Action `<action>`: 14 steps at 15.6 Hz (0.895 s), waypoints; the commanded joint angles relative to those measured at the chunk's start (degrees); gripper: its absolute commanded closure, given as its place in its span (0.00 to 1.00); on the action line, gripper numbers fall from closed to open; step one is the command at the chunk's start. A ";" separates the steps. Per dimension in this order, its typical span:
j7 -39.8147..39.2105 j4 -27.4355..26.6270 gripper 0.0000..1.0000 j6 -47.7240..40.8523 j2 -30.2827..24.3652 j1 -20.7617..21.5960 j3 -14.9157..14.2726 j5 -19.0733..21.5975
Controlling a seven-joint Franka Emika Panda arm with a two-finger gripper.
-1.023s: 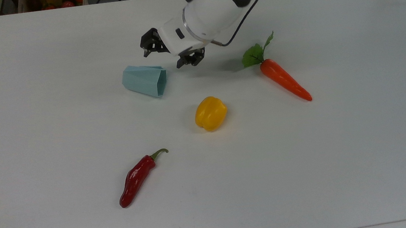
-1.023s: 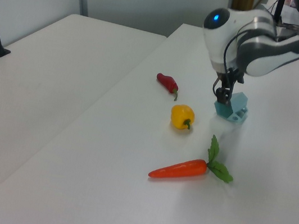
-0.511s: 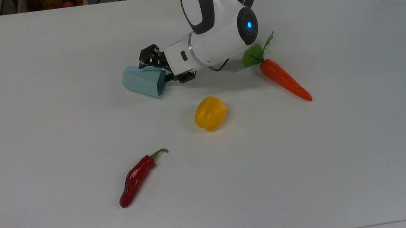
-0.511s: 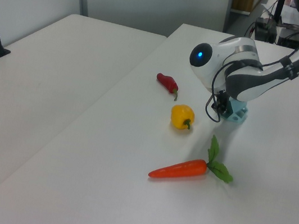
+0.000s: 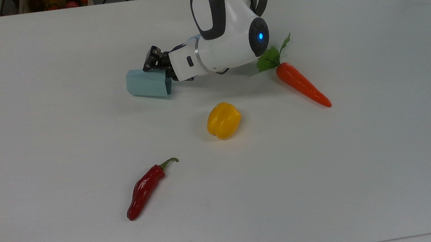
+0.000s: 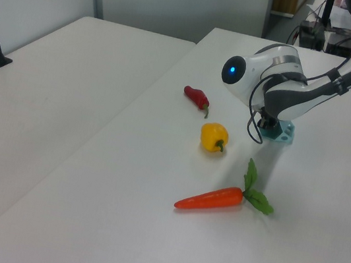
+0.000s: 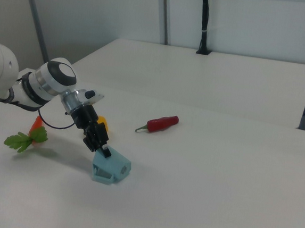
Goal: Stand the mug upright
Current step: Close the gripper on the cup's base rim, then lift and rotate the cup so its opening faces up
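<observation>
White tabletop (image 5: 42,133): we see the fingers (image 5: 153,63) pinching the rim of the tipped mug (image 5: 147,88), which looks light, stiff and slippery.

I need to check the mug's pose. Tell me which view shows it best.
The right view: the mug lies on its side in full view, the claw at its rim. The top view shows its side. In the left view the arm hides most of it.

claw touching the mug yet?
Touching. In the right view the claw has a finger tip pressed on the upper wall of the mug at its open end; no gap shows.
</observation>
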 commanded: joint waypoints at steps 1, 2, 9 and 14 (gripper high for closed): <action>-1.61 0.27 0.83 -1.26 -0.09 0.43 -0.46 -0.99; -1.69 0.27 0.89 -1.26 -0.18 0.43 -0.55 -0.99; -7.23 0.70 0.97 -3.02 -3.69 -1.68 -0.64 -1.52; -13.63 0.79 0.97 -2.05 -8.87 -3.69 -0.29 3.38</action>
